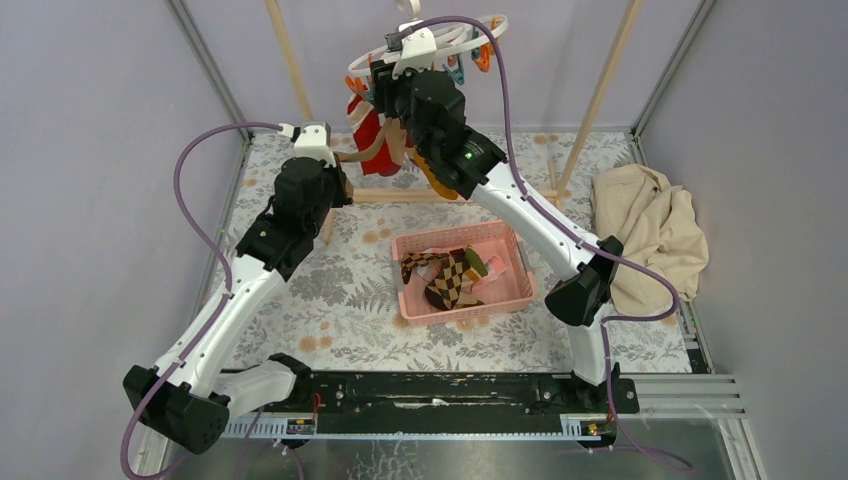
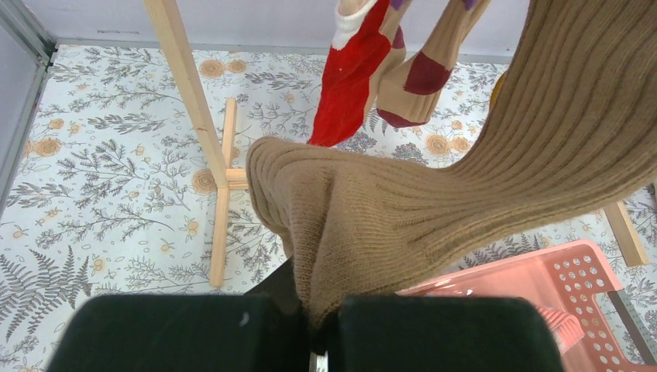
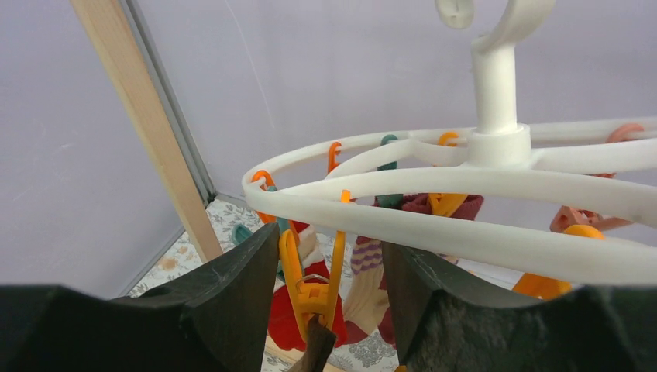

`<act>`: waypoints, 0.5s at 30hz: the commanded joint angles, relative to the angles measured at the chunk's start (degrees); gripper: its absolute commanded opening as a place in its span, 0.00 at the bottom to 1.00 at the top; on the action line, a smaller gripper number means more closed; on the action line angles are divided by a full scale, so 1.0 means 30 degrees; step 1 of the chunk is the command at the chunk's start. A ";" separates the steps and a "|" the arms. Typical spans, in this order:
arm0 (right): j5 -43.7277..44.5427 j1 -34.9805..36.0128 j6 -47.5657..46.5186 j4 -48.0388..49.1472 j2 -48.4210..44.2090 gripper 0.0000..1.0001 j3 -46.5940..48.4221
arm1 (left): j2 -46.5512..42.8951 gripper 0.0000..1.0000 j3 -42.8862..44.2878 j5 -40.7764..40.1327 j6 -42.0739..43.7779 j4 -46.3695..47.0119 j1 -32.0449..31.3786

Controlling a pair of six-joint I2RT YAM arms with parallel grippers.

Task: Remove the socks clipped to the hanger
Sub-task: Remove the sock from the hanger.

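Top external: hanger [image 1: 492, 22] between wooden posts [image 1: 603, 85]

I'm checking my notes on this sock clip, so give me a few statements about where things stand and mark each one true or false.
1. The left gripper is shut on the brown ribbed sock. True.
2. The pink basket holds nothing. False: argyle socks lie in it.
3. The right gripper is up at the hanger, open, with its fingers on either side of an orange clip. True.
4. The beige cloth is inside the basket. False: it lies on the table, to the right of the basket.
5. The red sock lies flat on the table. False: it hangs in the air beside the brown sock.
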 commanded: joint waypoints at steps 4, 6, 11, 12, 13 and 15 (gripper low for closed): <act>0.0610 0.0182 -0.0824 0.0976 0.0002 0.58 0.1171 | -0.0031 0.00 0.0423 -0.0056 0.0288 0.0245 0.0094; 0.0591 0.0192 -0.0846 0.0959 0.0017 0.58 0.1171 | 0.0011 0.00 0.0425 -0.0057 0.0288 0.0236 0.0094; 0.0605 0.0203 -0.0626 0.0604 0.0017 0.64 0.1089 | 0.0012 0.00 0.0371 -0.0042 0.0290 0.0242 0.0098; 0.0592 0.0216 -0.0501 0.0312 -0.0018 0.65 0.0959 | 0.0003 0.00 0.0371 -0.0032 0.0288 0.0243 0.0094; 0.0576 0.0199 -0.0427 0.0290 -0.0059 0.65 0.0782 | -0.0001 0.00 0.0364 -0.0041 0.0288 0.0253 0.0094; 0.0579 0.0221 -0.0287 0.0362 -0.0162 0.65 0.0473 | -0.0035 0.00 0.0341 -0.0038 0.0288 0.0262 0.0094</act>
